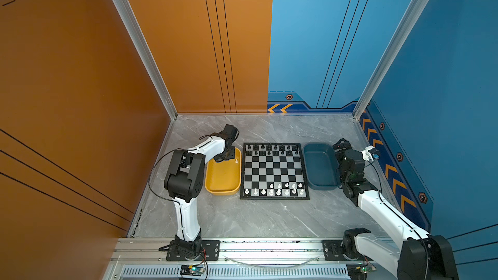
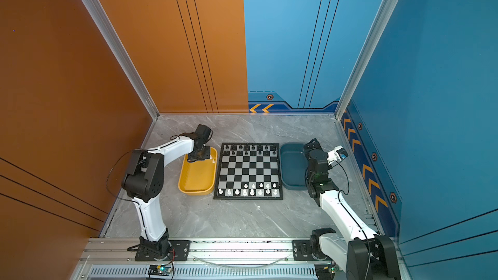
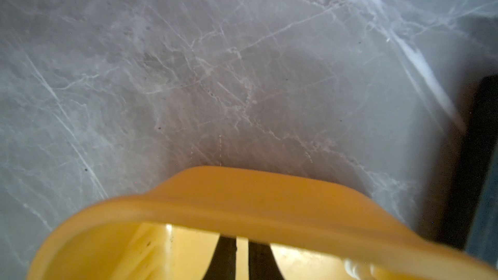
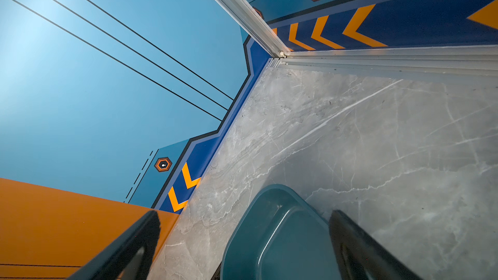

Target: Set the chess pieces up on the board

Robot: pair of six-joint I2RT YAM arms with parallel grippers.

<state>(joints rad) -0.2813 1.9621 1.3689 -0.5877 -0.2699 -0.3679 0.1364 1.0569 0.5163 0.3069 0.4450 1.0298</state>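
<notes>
The board (image 1: 274,169) (image 2: 249,169) lies mid-table. Black chess pieces (image 1: 275,150) fill its two far rows. White chess pieces (image 1: 277,189) stand in the nearest row and on the right half of the row beyond it. One white piece (image 1: 236,161) (image 2: 213,161) stands in the yellow tray (image 1: 223,181), also seen as a blur (image 3: 353,268). My left gripper (image 1: 225,157) (image 3: 242,238) is down in the tray's far end, left of that piece, shut with a thin slit. The tray rim (image 3: 242,197) hides its tips. My right gripper (image 1: 341,145) (image 4: 244,215) is open over the blue tray's far right edge.
The dark blue tray (image 1: 320,168) (image 4: 283,238) sits right of the board and the yellow tray left of it. Orange and blue walls close in the table on three sides. A metal rail (image 1: 269,249) with both arm bases runs along the front.
</notes>
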